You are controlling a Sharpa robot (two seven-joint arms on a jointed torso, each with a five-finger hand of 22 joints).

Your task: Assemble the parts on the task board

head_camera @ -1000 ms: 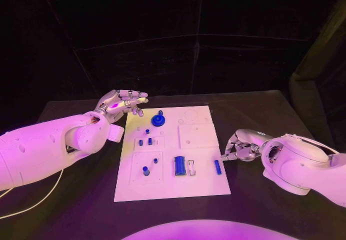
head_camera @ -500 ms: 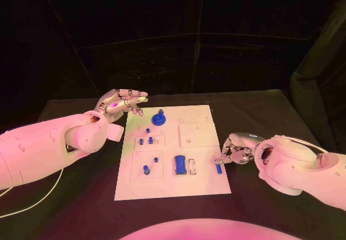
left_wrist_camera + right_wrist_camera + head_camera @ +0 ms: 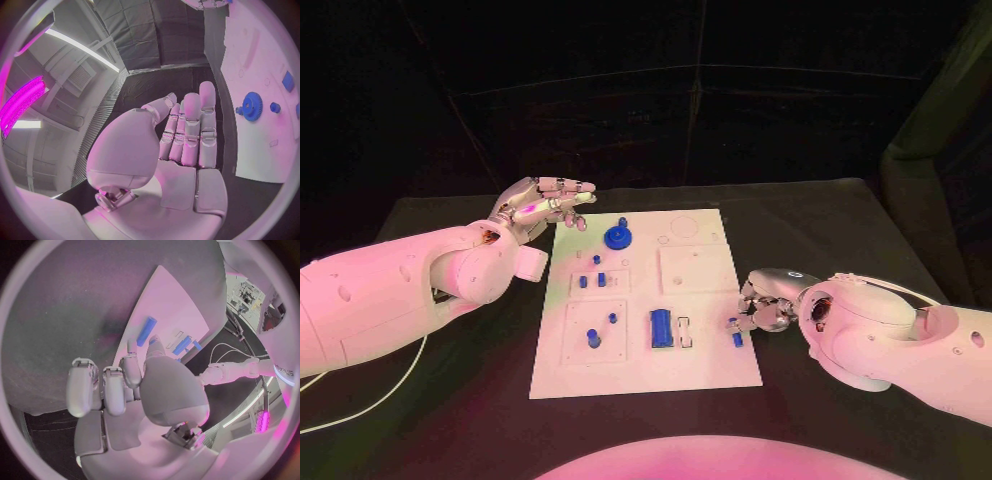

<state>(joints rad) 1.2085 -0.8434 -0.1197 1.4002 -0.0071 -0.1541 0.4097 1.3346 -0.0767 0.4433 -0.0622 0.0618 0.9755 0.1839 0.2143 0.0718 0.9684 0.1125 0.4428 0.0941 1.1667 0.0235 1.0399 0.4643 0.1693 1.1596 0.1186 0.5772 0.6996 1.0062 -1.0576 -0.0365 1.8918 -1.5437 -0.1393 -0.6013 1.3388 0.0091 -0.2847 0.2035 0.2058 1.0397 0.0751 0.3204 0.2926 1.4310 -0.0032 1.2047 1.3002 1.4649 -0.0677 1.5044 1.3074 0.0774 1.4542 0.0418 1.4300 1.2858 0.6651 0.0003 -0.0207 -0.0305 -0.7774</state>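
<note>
The white task board (image 3: 692,372) lies in the middle of the table. A blue gear (image 3: 616,239) sits near its far edge, and a blue block (image 3: 661,328) stands lower down. A thin blue rod (image 3: 737,338) lies flat by the board's right edge. My right hand (image 3: 764,306) hovers at that edge, fingers curled in, with its thumb and one finger just short of the rod (image 3: 145,331); it holds nothing. My left hand (image 3: 542,208) hangs raised off the far-left corner, fingers straight and apart, empty. The left wrist view shows the gear (image 3: 252,106) on the board (image 3: 250,60) beyond the left hand (image 3: 187,135).
Several small blue pegs (image 3: 591,281) stand in the board's left pockets, with two more (image 3: 593,340) nearer me. A white bar (image 3: 684,332) lies beside the blue block. Bare black table (image 3: 848,230) surrounds the board. A white cable (image 3: 365,405) trails at the near left.
My right hand has moved left and slightly nearer me, from off the board's right edge up to the thin blue rod. The left hand has stayed where it was.
</note>
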